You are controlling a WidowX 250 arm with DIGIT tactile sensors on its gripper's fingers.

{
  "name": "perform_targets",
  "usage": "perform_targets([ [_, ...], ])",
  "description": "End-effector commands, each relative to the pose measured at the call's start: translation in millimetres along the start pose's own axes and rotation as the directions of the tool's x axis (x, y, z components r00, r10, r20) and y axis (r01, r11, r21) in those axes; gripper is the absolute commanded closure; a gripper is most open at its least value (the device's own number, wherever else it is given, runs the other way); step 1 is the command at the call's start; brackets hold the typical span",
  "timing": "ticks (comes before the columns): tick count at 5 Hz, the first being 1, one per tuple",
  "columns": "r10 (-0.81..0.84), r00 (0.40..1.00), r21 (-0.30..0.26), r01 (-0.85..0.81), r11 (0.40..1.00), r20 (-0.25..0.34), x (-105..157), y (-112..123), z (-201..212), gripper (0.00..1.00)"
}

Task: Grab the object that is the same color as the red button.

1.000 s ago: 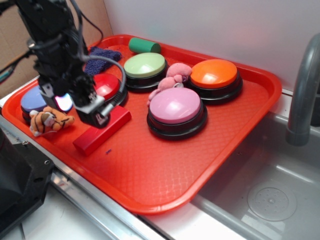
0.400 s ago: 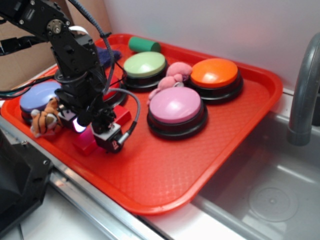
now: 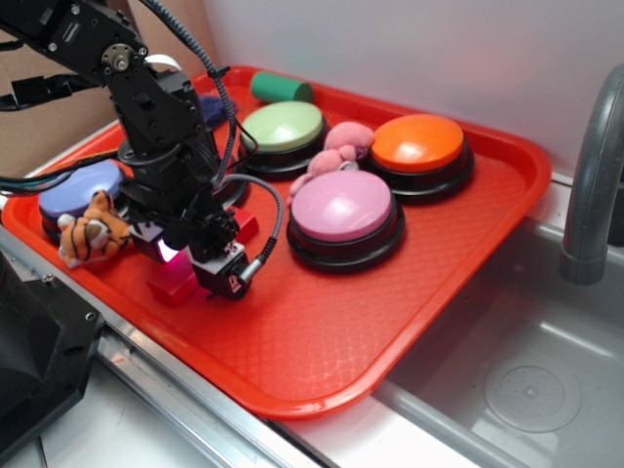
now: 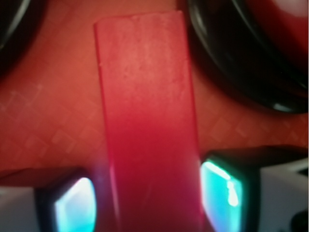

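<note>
The red block (image 3: pixel 172 283) lies flat on the red tray (image 3: pixel 322 351), left of centre; its other end (image 3: pixel 244 226) shows past the arm. My gripper (image 3: pixel 198 255) is lowered over its middle. In the wrist view the block (image 4: pixel 145 96) runs up the frame between my two fingers, and the gripper (image 4: pixel 147 203) straddles it. The right pad (image 4: pixel 219 193) sits at its side and the left pad (image 4: pixel 72 208) stands a sliver off. The jaws are open around it. The red button (image 4: pixel 282 19) shows at the wrist view's top right; in the exterior view the arm hides it.
On the tray stand a purple button (image 3: pixel 78 190) with a tiger toy (image 3: pixel 93 237), a green button (image 3: pixel 283 127), a pink button (image 3: pixel 341 207), an orange button (image 3: pixel 417 143), a pink plush (image 3: pixel 336 146) and a green cylinder (image 3: pixel 281 89). A sink (image 3: pixel 517 380) and faucet (image 3: pixel 590 175) are at the right.
My gripper came down and now sits low over the block's middle, fingers on either side. The block has not moved.
</note>
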State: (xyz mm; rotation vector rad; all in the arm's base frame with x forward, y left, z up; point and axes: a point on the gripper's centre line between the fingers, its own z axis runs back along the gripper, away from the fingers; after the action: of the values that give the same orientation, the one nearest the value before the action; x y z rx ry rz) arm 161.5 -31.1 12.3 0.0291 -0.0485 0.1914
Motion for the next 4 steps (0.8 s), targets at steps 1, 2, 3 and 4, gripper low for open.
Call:
perform_targets([
  [1, 0.029, 0.999, 0.033, -0.029, 0.999, -0.013, 0.7, 0.9, 23.7, 1.0],
  [2, 0.016, 1.0, 0.025, -0.016, 1.0, -0.01, 4.2, -6.4, 63.3, 1.0],
  [3, -0.012, 1.0, -0.005, 0.012, 1.0, 0.002, 4.7, -10.0, 100.4, 1.0],
  [4, 0.0, 0.999, -0.023, 0.001, 1.0, 0.042, -2.3, -11.9, 143.4, 1.0],
])
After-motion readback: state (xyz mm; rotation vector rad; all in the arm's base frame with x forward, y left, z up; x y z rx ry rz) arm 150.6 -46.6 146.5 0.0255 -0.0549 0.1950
